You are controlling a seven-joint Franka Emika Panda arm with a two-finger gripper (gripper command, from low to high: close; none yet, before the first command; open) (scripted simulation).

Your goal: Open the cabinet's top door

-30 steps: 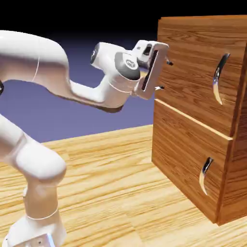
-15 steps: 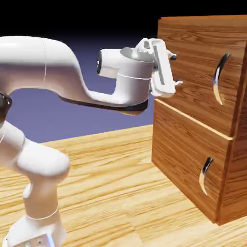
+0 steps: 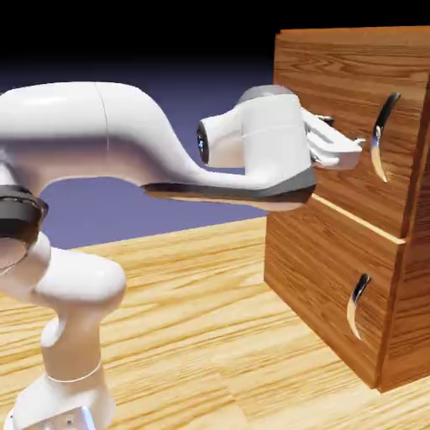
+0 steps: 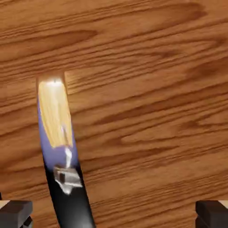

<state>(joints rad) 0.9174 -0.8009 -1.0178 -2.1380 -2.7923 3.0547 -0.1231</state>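
The cabinet [image 3: 415,285] of reddish-brown wood stands at the exterior view's right. Its top door [image 3: 332,76] looks shut, flush with the cabinet's front, and carries a long curved silver handle [image 3: 382,138]. My gripper [image 3: 346,134] is open and sits just left of that handle, close to the door's face. In the hand view the door's wood [image 4: 142,89] fills the frame. The handle [image 4: 60,147] runs down the left part, between my fingertips [image 4: 15,213] and nearer the left one. Nothing is gripped by my gripper [image 4: 114,214].
Below the top door is a shorter panel [image 3: 315,260] with a smaller curved handle [image 3: 359,304]. The cabinet rests on a light wooden table [image 3: 193,336]. My arm's white links [image 3: 126,143] stretch across from the left.
The arm has reached to the right and the hand has turned to face the door. The gripper went from the cabinet's left edge to just beside the long handle, staying open.
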